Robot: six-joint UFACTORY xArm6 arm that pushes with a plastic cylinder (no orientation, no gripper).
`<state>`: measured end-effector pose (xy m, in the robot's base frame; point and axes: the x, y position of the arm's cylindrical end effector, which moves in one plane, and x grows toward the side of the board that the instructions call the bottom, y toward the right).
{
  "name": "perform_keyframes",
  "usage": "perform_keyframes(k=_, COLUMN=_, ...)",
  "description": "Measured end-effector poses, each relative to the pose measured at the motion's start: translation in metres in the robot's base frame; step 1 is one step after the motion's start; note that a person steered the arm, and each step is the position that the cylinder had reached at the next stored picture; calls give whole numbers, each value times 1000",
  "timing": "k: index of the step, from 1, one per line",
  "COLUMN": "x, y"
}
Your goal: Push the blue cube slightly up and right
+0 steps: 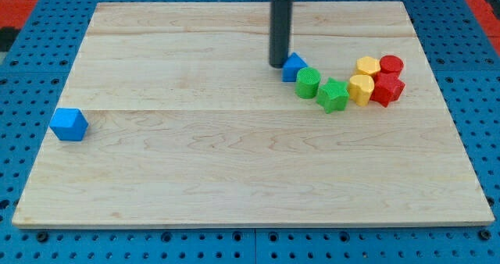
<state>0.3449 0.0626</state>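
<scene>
The blue cube [69, 124] sits alone near the left edge of the wooden board [234, 162]. My tip [278, 65] rests on the board in the upper middle, far to the right of the blue cube. It stands just left of a small blue block [294, 66], touching or almost touching it.
To the right of the small blue block lies a curved cluster: a green cylinder [308, 83], a green star-shaped block [333, 94], two yellow blocks [367, 66] [361, 88] and two red blocks [391, 65] [387, 89]. Blue pegboard surrounds the board.
</scene>
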Motion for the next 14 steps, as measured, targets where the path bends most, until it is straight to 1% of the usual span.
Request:
perform_keyframes(k=1, x=0, y=24)
perform_keyframes(k=2, x=8, y=7)
perform_keyframes(k=3, x=8, y=-101)
perform_keyframes(k=4, x=44, y=-209)
perform_keyframes(k=5, x=137, y=-220)
perform_keyframes(k=6, x=207, y=-269)
perform_keyframes(k=7, x=190, y=-362)
perform_keyframes(k=8, x=166, y=-367)
perform_keyframes(k=9, x=131, y=-331)
perform_keyframes(k=10, x=75, y=-304)
perform_keyframes(k=11, x=45, y=-279)
perform_keyframes(k=12, x=49, y=-331)
perform_keyframes(k=13, x=48, y=-367)
perform_keyframes(k=14, x=100, y=-347)
